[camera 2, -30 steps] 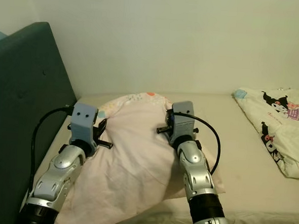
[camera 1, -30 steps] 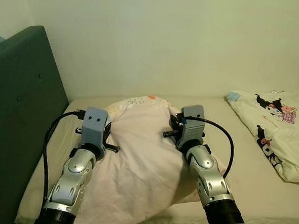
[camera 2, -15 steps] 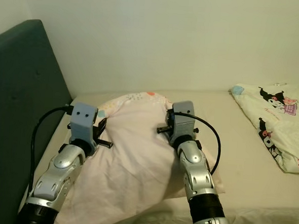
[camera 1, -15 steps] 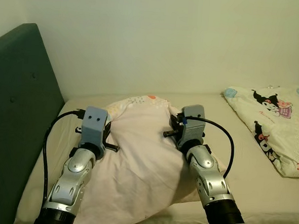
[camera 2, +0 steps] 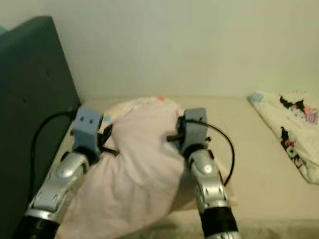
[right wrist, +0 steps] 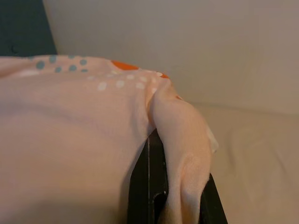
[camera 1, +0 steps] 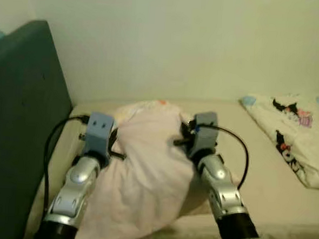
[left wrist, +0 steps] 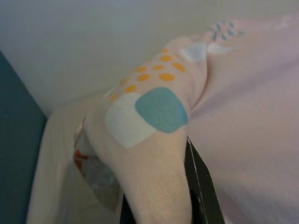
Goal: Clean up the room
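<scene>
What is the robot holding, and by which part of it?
A pink pillow: the left end effector pinches its left corner, the right end effector its right corner.

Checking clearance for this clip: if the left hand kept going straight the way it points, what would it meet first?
Probably the wall behind the bed. The left hand is shut on the pink pillow and points toward it; depth is unclear.

The pillow [camera 1: 145, 178] at lower centre is soft, matt pink cloth, creased where it bunches (printed dots near its top edge). The arms [camera 1: 74, 193] look like glossy silver metal, with matt blue-grey plastic housings. The headboard [camera 1: 19, 116] at left is matt teal fabric; the sheet [camera 1: 264, 174] is smooth beige cloth.
</scene>
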You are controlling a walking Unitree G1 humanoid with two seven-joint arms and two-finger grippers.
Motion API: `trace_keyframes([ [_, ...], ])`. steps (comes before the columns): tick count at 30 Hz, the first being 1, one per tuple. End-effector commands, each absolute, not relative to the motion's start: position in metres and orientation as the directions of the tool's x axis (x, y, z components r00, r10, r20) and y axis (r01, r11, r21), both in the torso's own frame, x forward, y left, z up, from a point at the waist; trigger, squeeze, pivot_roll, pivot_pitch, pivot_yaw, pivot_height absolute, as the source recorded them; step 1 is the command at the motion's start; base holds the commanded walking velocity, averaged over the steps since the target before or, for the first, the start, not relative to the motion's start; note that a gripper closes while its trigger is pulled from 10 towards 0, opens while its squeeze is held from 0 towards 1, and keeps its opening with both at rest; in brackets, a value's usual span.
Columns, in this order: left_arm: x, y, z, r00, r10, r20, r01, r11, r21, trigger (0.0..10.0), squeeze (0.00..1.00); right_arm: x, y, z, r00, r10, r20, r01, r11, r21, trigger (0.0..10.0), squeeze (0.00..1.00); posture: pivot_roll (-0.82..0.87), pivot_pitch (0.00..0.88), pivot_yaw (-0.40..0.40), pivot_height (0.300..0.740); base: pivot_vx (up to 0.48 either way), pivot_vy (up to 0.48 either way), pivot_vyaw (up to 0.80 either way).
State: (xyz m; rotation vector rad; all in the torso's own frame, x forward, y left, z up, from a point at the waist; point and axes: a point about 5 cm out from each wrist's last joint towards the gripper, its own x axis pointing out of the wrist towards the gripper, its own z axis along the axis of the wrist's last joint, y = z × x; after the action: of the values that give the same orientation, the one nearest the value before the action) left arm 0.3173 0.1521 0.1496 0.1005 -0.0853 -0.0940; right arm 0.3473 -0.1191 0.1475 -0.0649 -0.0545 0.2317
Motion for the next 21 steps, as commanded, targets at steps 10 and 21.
trace_keyframes([
  [10, 0.3155, 0.1684, 0.1568, 0.992, -0.026, 0.122, 0.012, 0.993, 0.118, 10.0, 0.00, 0.3496, -0.1354, 0.1565, 0.982, 0.166, 0.094, -0.160, 0.985, -0.067, 10.0, 0.00, -0.05, 0.018, -0.025, 0.716, 0.000, 0.319, 0.00],
  [21, 0.3160, 0.1648, 0.1600, 0.991, -0.045, 0.128, 0.028, 0.991, 0.129, 10.0, 0.00, 0.3504, -0.1349, 0.1573, 0.982, 0.163, 0.098, -0.157, 0.986, -0.062, 10.0, 0.00, -0.05, 0.013, -0.020, 0.716, 0.000, 0.217, 0.00],
])
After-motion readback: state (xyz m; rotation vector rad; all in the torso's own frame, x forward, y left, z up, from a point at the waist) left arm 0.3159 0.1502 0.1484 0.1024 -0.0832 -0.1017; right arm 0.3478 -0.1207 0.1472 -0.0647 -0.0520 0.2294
